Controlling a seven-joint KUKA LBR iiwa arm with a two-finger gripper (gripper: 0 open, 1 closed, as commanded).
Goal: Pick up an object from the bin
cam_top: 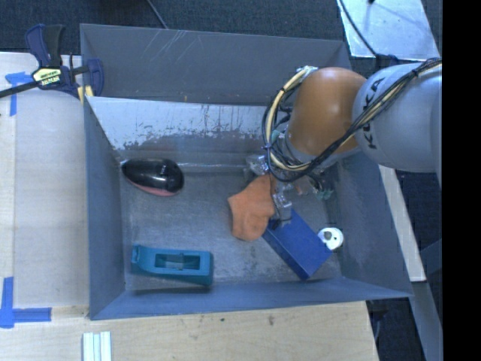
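1. Arm, with brown wrist cover and cables: standing highest, entering from the right and hanging over the bin's right-centre.
2. Bin: grey metal, holding 5 loose things, all lying apart except items 3 and 5.
3. Blue block: lying flat and skewed at front right, its upper corner sitting under the gripper.
4. Teal stapler-like thing: lying at front left, well apart from the arm.
5. Orange cloth: crumpling at centre, touching the block's left edge.
6. Black rounded thing with a pink underside: resting at back left.
7. Gripper: hovering low over the seam where cloth is meeting block. Whether the claw is apart or together: cannot tell. Nothing is showing as held.
8. White round bit: sitting just beside the block's right corner.

Risks, as judged: the gripper is straddling 2 things, so a closure here may be catching cloth and block together, or snagging only a fold of cloth that slips out. The block's broad flat face may be too wide to clamp.
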